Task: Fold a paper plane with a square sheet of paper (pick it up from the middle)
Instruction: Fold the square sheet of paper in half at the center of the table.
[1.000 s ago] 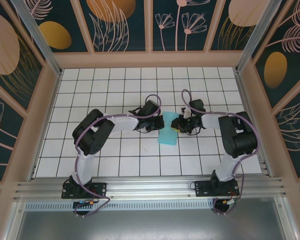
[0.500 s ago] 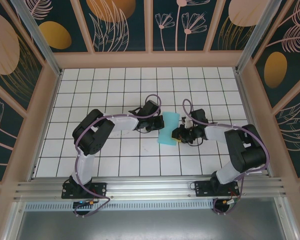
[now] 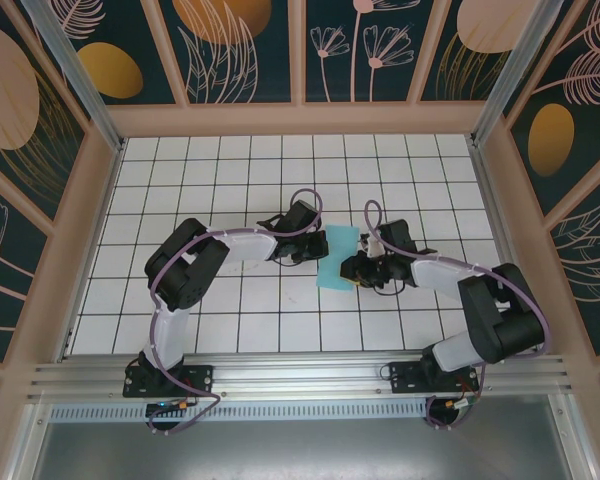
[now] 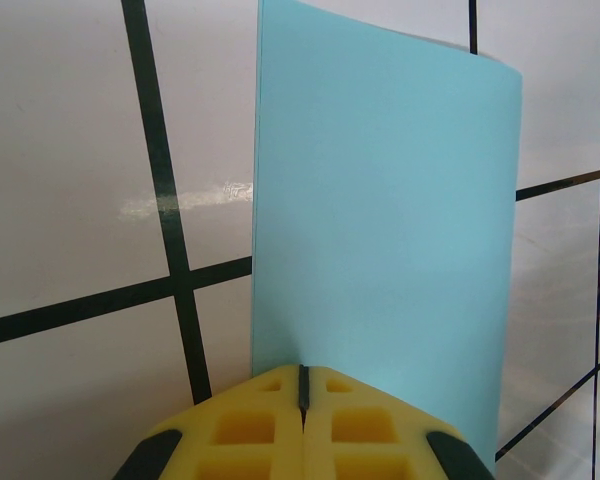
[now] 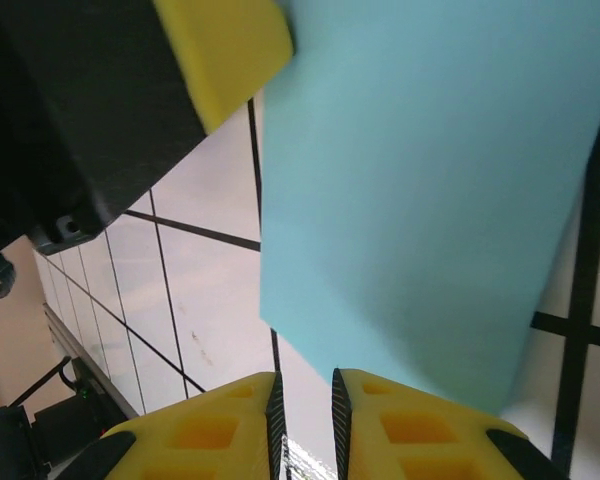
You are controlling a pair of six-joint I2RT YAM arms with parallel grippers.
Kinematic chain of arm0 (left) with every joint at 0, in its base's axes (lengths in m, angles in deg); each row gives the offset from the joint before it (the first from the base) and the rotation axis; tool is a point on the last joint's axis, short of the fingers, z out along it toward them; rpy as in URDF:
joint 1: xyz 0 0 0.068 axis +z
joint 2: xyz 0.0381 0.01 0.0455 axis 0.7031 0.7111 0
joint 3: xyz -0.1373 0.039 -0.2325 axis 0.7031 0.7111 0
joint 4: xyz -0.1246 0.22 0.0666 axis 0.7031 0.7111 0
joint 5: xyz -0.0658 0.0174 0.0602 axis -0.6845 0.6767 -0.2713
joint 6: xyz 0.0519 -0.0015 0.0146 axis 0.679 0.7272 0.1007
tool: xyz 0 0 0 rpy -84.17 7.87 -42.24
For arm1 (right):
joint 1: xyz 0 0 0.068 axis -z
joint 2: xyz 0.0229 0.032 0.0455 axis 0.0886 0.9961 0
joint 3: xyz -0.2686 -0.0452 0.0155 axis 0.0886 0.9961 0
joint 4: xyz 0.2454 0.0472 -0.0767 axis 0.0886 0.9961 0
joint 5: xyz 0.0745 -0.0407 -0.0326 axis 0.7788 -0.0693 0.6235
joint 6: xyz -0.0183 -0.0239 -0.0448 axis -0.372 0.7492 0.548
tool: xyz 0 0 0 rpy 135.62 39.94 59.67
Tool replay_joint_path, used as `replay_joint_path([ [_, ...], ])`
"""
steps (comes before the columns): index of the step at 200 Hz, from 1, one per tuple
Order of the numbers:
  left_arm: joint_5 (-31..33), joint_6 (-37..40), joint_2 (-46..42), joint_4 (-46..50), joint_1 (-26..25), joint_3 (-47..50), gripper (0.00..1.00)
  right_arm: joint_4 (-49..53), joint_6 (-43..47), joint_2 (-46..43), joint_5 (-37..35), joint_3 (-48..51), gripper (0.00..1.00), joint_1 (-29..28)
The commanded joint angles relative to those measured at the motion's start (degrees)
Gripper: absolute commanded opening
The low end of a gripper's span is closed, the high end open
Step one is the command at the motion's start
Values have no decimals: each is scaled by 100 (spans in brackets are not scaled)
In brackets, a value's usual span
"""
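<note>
While the left gripper (image 4: 302, 385), pads pressed together, seems to pin 1 edge of the folded sheet of paper (image 4: 380, 220) to the middle of the desk (image 4: 70, 150), the right gripper (image 5: 302, 400) sits at the other edge, slightly spread and empty, likely to lift it

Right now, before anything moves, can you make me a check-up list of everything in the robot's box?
Surface: white tiled table with dark grid lines; a faint scuff mark beside the paper.
Job's things: light cyan sheet of paper, a narrow rectangle lying between the two grippers; no plane shape yet.
Clutter: nothing seen.
Grippers: left gripper, black with yellow pads, shut, tips at the paper's left edge. Right gripper open by a narrow gap, nothing between its pads, at the paper's other edge.
Cables: purple cables loop above both wrists, off the paper.
Surroundings: dark teal flower-patterned walls in peach frames; metal rail at the near edge.
</note>
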Motion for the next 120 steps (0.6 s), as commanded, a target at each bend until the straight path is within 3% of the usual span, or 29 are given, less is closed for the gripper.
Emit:
replay_joint_path([
  [1, 113, 8, 64, 436, -31, 122, 0, -81, -139, 68, 54, 314, 25, -78],
  [43, 104, 4, 48, 456, -26, 115, 0, -98, -128, 271, -94, 493, 25, -105],
  [67, 53, -26, -21, 428, -31, 122, 0, 186, -177, -118, -250, 240, 26, -101],
  [93, 83, -74, -273, 348, -31, 212, 0, 541, -196, -589, -967, -122, 31, 81],
  [120, 140, -162, -691, 77, -31, 381, 0, 649, -333, -347, -1676, -351, 34, 445],
])
